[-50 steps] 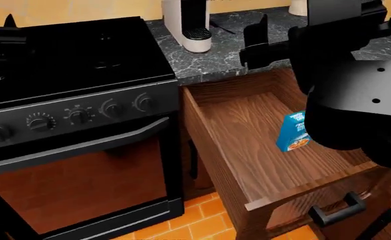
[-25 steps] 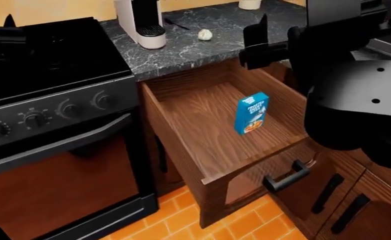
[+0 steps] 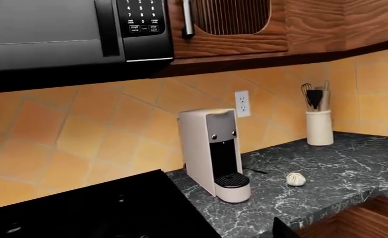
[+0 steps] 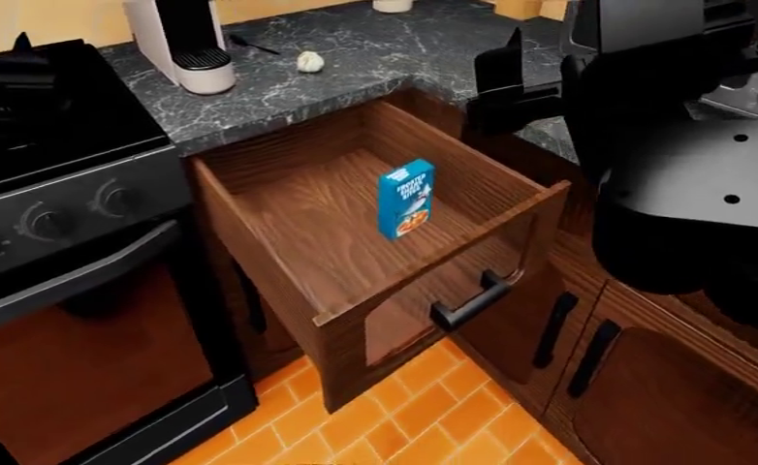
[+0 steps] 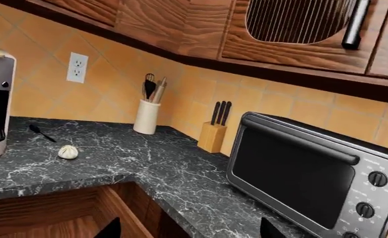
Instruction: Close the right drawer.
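The right drawer (image 4: 304, 208) stands pulled far out below the dark marble counter (image 4: 353, 68), reddish-brown wood with a plain box interior. Its front carries a black bar handle (image 4: 470, 300). A blue box (image 4: 405, 199) stands upright inside it. My right gripper (image 4: 515, 73) hovers over the counter edge behind the drawer's far right corner, open and empty; its fingertips (image 5: 111, 229) stand wide apart above the drawer's back (image 5: 41, 215). My left gripper (image 4: 17, 53) hangs over the black stove (image 4: 56, 116), open, with one fingertip (image 3: 283, 230) showing.
A white coffee machine (image 4: 185, 39) and a garlic bulb (image 4: 309, 61) sit on the counter. A toaster oven (image 5: 306, 173), knife block (image 5: 214, 134) and utensil crock (image 5: 146, 116) stand further right. Cabinet doors with black handles (image 4: 573, 339) are right of the drawer. The floor is orange tile (image 4: 405, 407).
The head view has swung right: the stove, counter and open drawer have slid left in the picture. The drawer stays open with the blue box inside. Both arms keep their places in view.
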Controlling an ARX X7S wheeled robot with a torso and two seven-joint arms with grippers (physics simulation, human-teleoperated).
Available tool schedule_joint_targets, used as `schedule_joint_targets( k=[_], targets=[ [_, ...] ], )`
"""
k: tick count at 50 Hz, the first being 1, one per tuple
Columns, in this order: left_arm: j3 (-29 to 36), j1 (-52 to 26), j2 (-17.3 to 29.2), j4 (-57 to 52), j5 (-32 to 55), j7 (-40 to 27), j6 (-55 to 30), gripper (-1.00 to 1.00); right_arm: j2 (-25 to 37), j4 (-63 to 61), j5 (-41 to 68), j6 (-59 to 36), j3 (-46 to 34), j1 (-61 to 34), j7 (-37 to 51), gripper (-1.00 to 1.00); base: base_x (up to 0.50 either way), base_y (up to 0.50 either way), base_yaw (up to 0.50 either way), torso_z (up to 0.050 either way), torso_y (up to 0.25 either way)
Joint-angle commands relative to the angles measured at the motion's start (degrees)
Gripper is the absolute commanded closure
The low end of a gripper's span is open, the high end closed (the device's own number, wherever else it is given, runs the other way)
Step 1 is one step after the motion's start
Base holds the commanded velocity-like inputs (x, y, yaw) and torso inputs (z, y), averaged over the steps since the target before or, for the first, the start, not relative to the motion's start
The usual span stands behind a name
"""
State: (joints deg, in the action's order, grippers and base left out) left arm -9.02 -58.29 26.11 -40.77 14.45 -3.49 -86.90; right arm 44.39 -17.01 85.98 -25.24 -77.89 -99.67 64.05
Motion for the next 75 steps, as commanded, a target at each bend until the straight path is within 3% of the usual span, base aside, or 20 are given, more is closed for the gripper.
schedule_joint_targets(
  k=[1, 20, 32, 36, 75],
  targets=[
    [-1.4, 0.4, -1.0, 0.1, -0.3, 1.6, 0.6, -1.00, -1.0, -0.2, -1.2, 0.0, 1.5, 0.3, -1.2, -1.00, -0.12, 0.09, -0.50, 0.000, 0.000],
    [-1.6, 0.2, -0.9, -0.1, 0.4, 1.1, -0.1, -1.00, -0.8, -0.4, -1.1, 0.0, 1.9, 0.5, -0.7, -1.00, -0.10, 0.09, -0.49, 0.000, 0.000],
    [-1.7, 0.2, -0.8, -0.4, 0.9, 0.7, -0.2, -1.00, -1.1, 0.5, 0.3, -1.1, 2.0, 0.4, 1.8, -1.00, 0.00, 0.00, -0.01, 0.000, 0.000],
    [-1.5, 0.6, -0.7, -0.4, 1.1, 0.6, 0.0, -1.00, -0.6, -0.2, 0.3, 0.5, 2.7, 1.2, -1.0, -1.00, 0.05, 0.05, 0.00, 0.000, 0.000],
    [-1.0, 1.3, -0.2, -0.2, 2.2, -0.5, 0.9, -1.00, -0.1, -0.9, 1.0, 0.3, 3.6, 1.4, -1.0, -1.00, 0.53, 0.14, 0.00, 0.000, 0.000]
  ],
)
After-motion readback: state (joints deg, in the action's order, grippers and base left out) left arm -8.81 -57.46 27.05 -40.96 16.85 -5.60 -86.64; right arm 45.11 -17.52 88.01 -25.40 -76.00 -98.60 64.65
